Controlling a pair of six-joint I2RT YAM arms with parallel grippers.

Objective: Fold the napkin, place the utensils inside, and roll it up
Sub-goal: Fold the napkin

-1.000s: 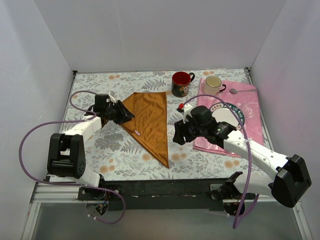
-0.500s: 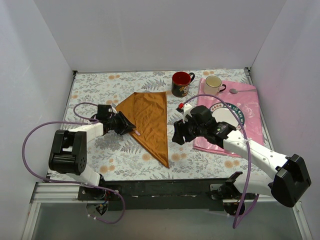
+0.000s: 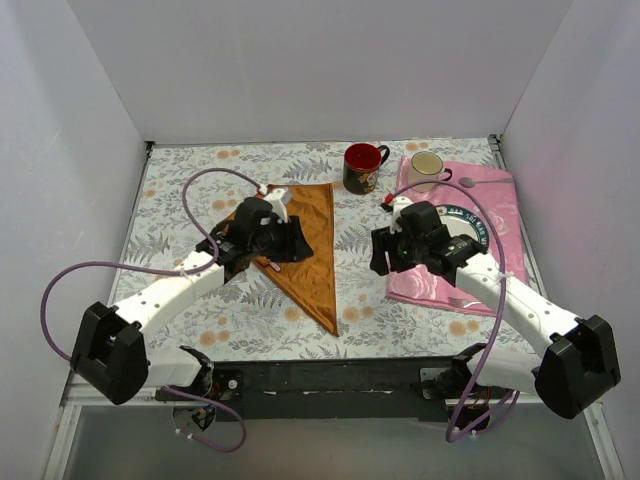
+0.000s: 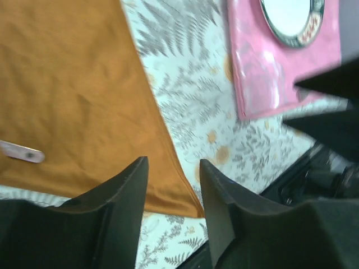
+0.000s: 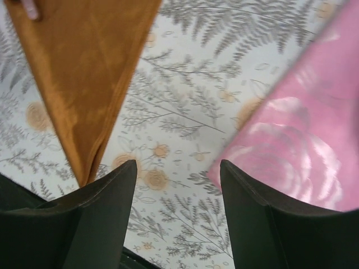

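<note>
The rust-orange napkin (image 3: 318,268) lies folded into a triangle on the floral table cover, its long tip pointing to the near edge. It also shows in the left wrist view (image 4: 73,95), with a small pink tag (image 4: 21,151), and in the right wrist view (image 5: 84,67). My left gripper (image 3: 293,244) hovers over the napkin's upper part, open and empty (image 4: 173,168). My right gripper (image 3: 381,261) is open and empty (image 5: 178,168) over the bare cover between the napkin and the pink cloth (image 3: 495,225). No forks are in view.
A dark red mug (image 3: 362,167) and a cream mug (image 3: 428,170) stand at the back. A plate (image 3: 468,222) sits on the pink cloth, partly under my right arm. A small grey spoon lies beside the cream mug. White walls enclose the table.
My left arm has swung from the napkin's left corner to above the napkin. My right gripper has moved a little right and back, towards the pink cloth.
</note>
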